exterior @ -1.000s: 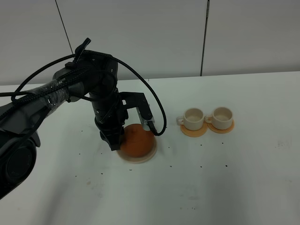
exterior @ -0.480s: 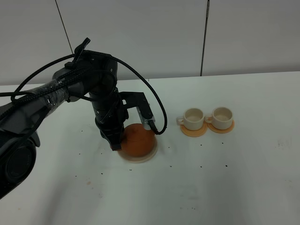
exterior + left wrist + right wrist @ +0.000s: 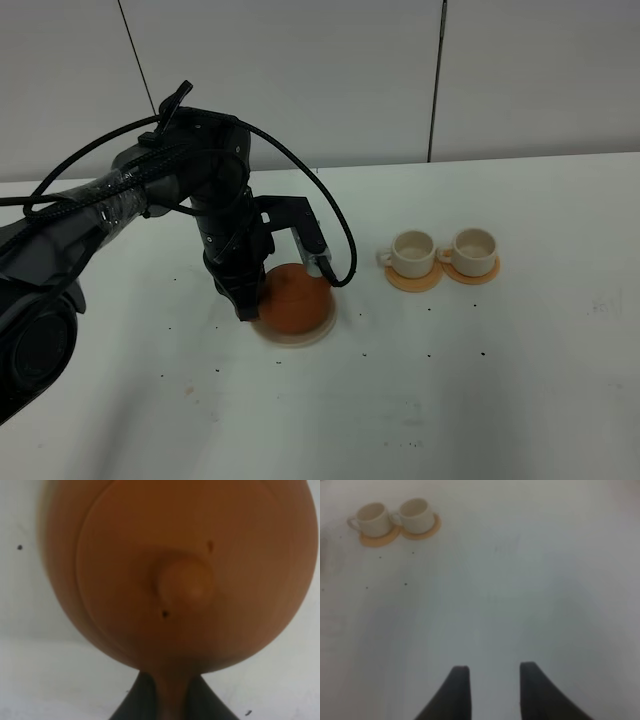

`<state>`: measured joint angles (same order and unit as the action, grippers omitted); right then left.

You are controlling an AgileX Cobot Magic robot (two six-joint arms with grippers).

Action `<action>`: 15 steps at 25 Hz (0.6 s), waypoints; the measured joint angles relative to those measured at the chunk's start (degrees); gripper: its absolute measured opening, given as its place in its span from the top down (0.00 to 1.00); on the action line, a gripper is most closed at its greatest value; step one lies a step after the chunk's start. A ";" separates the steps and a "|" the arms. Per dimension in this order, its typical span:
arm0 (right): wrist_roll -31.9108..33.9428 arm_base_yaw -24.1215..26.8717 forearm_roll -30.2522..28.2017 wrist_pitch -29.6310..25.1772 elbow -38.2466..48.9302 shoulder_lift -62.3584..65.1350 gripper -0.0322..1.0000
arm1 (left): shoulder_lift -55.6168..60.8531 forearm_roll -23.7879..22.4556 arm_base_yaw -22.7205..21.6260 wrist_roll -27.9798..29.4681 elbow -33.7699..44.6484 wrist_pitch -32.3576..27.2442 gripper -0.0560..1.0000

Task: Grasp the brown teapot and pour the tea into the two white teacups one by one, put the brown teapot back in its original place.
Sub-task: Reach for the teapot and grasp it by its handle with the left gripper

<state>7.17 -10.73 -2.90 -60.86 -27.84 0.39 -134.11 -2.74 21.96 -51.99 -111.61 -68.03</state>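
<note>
The brown teapot point(image 3: 295, 298) sits on the pale round disc point(image 3: 300, 341), left of the table's centre. My left gripper point(image 3: 245, 305) stands low against the teapot's left side. In the left wrist view the teapot point(image 3: 185, 580) fills the picture, lid knob up. My left gripper point(image 3: 172, 680) is shut on its handle, one dark finger on each side. The two white teacups point(image 3: 412, 252) point(image 3: 473, 245) stand side by side to the right, apart from the teapot. The right wrist view shows them far off point(image 3: 370, 519) point(image 3: 416, 514). My right gripper point(image 3: 494, 667) is open over bare table.
Each cup rests on a thin orange coaster point(image 3: 412, 283). Small dark specks dot the white table point(image 3: 480, 400). A white wall rises behind the table's far edge. The left arm's black cable point(image 3: 340, 240) loops above the teapot.
My left gripper has closed onto the teapot's handle. The arm, teapot and cups stay almost where they were.
</note>
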 joint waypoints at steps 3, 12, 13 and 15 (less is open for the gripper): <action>0.00 0.00 0.00 0.00 0.00 0.00 0.74 | 0.27 0.26 0.00 0.00 -0.19 0.00 0.79; 0.00 0.00 0.00 0.00 0.00 0.00 0.74 | 2.89 0.52 0.00 0.70 -0.19 0.00 0.79; 0.00 0.00 0.00 0.00 0.00 0.00 0.74 | 3.02 0.52 0.00 1.01 -0.19 0.00 0.79; 0.00 0.00 0.00 0.00 0.00 0.00 0.74 | 3.31 0.52 0.00 1.27 -0.19 0.00 0.79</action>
<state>7.17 -10.73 -2.90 -60.86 -27.84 0.39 -130.80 -2.22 21.96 -50.72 -111.80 -68.03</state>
